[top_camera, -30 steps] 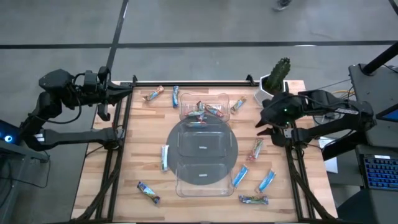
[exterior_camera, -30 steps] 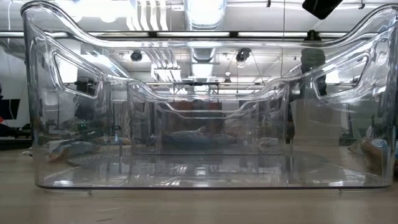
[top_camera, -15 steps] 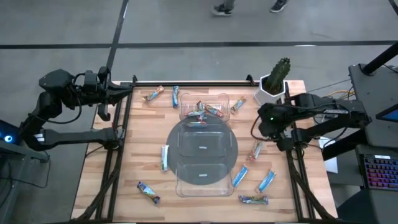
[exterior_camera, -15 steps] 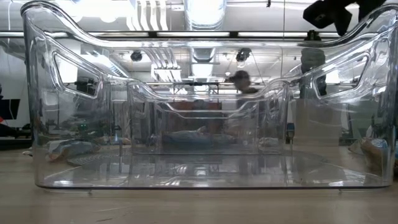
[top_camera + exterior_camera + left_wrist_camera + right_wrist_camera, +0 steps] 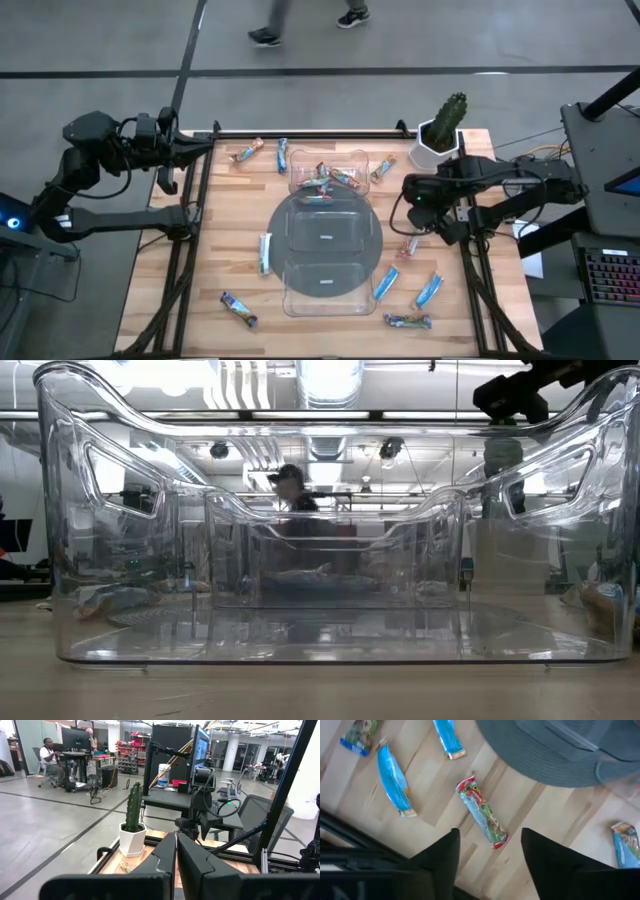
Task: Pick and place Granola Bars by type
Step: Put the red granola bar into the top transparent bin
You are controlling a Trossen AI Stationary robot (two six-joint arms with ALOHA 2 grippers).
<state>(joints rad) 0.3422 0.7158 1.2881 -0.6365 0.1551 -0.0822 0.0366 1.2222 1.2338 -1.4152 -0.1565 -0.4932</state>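
Granola Bars (image 5: 266,251) lay scattered over the wooden worktop (image 5: 215,268) around a clear plastic tray (image 5: 325,262) that sat on a round grey mat (image 5: 275,228) in the middle. Several bars were piled in the tray's far compartment (image 5: 328,177), while the two nearer compartments held none. Loose bars lay near the far edge, one light blue bar lay beside the mat on the left, a dark multicoloured one (image 5: 238,308) near the front left corner, and two light blue bars (image 5: 386,282) and another multicoloured one (image 5: 407,321) at the front right.

On the right side, the right hand (image 5: 414,217) hung over a red-and-green wrapped bar (image 5: 482,813) that lay flat on the wood just beside the mat's edge. Its two fingers (image 5: 439,855) stood wide apart on either side of the bar in the wrist view, holding nothing. Two light blue bars (image 5: 394,778) lay near it on the planks.

The left hand (image 5: 176,851) waited off the worktop's far left corner, its fingers pressed together and empty. A cactus in a white pot (image 5: 443,128) stood at the far right corner. Through the tray's clear walls in the low view, a person (image 5: 290,488) was seen in the room behind.
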